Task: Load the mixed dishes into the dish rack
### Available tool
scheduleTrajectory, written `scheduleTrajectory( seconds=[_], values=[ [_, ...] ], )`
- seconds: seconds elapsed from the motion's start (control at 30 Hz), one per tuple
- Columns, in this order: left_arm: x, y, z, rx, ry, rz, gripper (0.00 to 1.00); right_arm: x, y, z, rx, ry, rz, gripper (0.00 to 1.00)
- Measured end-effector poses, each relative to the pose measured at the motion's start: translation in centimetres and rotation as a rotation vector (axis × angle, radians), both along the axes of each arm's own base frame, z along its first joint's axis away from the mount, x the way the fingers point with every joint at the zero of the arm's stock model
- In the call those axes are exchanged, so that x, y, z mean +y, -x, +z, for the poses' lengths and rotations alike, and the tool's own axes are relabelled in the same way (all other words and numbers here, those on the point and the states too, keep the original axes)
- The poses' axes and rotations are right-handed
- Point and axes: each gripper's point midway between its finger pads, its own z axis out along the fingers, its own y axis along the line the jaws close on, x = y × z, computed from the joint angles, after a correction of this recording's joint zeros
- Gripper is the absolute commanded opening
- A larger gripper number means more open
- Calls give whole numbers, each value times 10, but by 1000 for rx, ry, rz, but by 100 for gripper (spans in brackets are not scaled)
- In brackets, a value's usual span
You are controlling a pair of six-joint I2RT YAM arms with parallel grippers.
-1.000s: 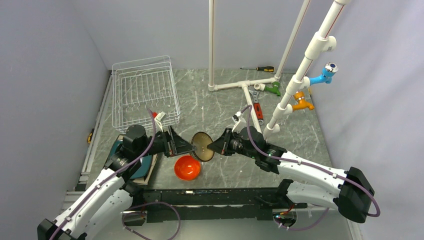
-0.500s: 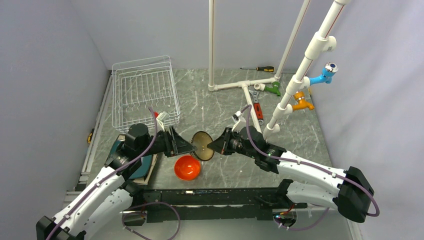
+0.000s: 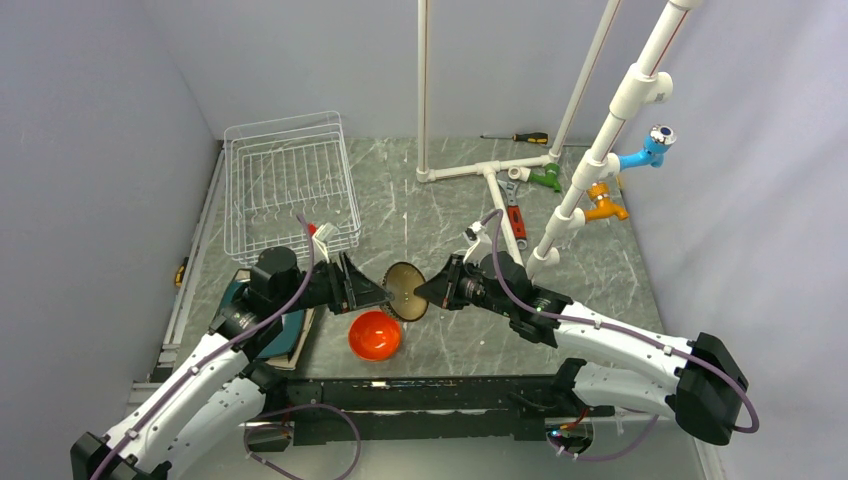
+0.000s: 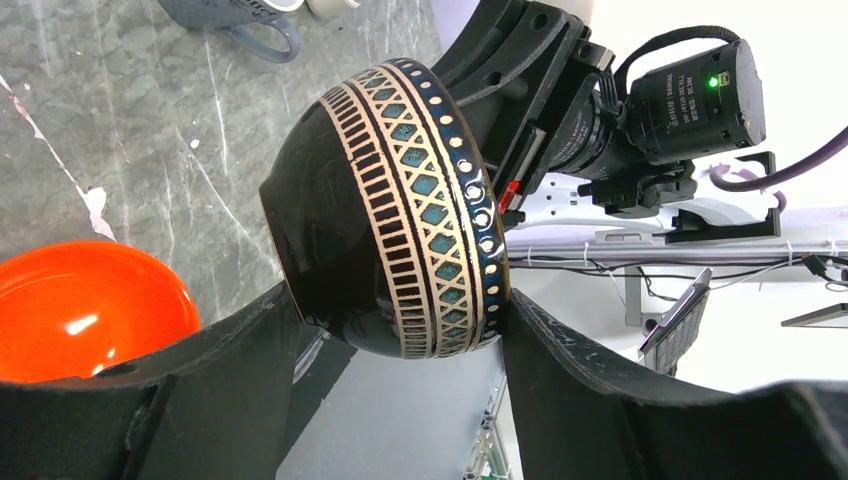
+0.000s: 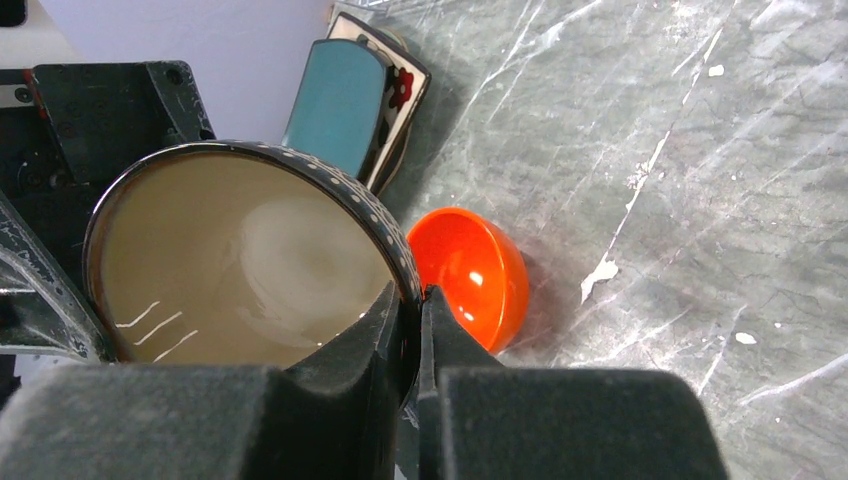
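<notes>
Dark brown bowl (image 3: pixel 404 291) on its side near orange bowl (image 3: pixel 375 335), right gripper (image 5: pixel 415 300) pinching rim, left gripper (image 4: pixel 400 305) jaws wide, clasping it.

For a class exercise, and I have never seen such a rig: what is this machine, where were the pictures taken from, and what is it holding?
Two robot arms stand on a table, each with a two-finger gripper. One picture looks down from above; the other two come from wrist cameras. The left gripper and right gripper both hold one dark brown bowl in the air, the right pinching its rim. An orange bowl, stacked plates and a white dish rack rest on the table.
</notes>
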Motion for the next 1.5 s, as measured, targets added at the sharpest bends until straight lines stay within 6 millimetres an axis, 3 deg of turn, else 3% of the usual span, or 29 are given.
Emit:
scheduleTrajectory(
  seconds=[0.1, 0.3, 0.47, 0.57, 0.77, 0.97, 1.23, 1.5],
  values=[
    [0, 0, 1, 2, -5, 7, 0, 0, 0, 1, -6, -1, 3, 34],
    [5, -3, -7, 32, -47, 43, 0, 2, -1, 8, -29, -6, 11, 55],
    [8, -5, -14, 48, -74, 65, 0, 3, -3, 12, -47, -3, 15, 81],
    [11, -8, -15, 57, -100, 86, 0, 2, -5, 14, -62, 12, 8, 89],
    [18, -21, 1, 15, -178, 137, 0, -8, -12, 14, -97, 108, -14, 90],
    [33, -47, 13, -5, -260, 214, 0, -20, -16, 25, -148, 199, -22, 90],
    [78, -112, 17, 16, -412, 373, 0, -36, -20, 46, -225, 277, -35, 90],
    [131, -183, 28, -6, -569, 521, 0, -40, -18, 36, -218, 341, -8, 91]
  ],
)
